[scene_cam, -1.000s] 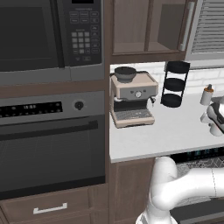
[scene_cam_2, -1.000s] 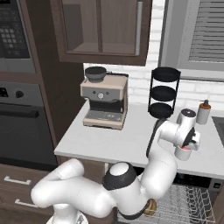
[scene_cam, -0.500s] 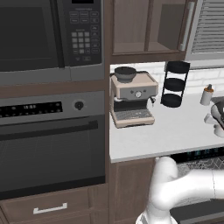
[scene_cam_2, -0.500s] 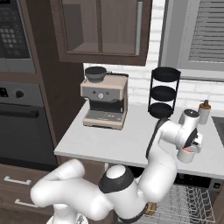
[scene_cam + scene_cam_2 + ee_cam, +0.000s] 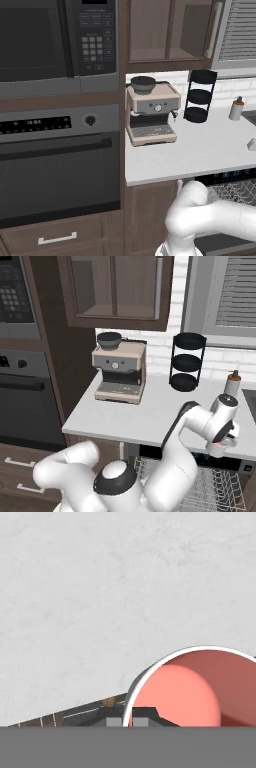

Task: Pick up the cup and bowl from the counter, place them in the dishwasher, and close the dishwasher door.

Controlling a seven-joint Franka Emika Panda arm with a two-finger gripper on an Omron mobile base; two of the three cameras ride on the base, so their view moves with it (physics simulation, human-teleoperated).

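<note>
While the pincer [image 5: 128, 721] sits clamped on the rim of the red cup [image 5: 195, 689], fingertips mostly cut off, cup just above the pale surface [image 5: 100, 587], its base hidden, dishwasher [image 5: 215, 491] rack below.

Tabletop and what stands on it

The pale tabletop [image 5: 150, 416] carries a beige coffee machine [image 5: 120, 372] at its left, a black three-tier stand [image 5: 187, 362] near the wall, and a white bottle [image 5: 232, 384] further right.
</note>
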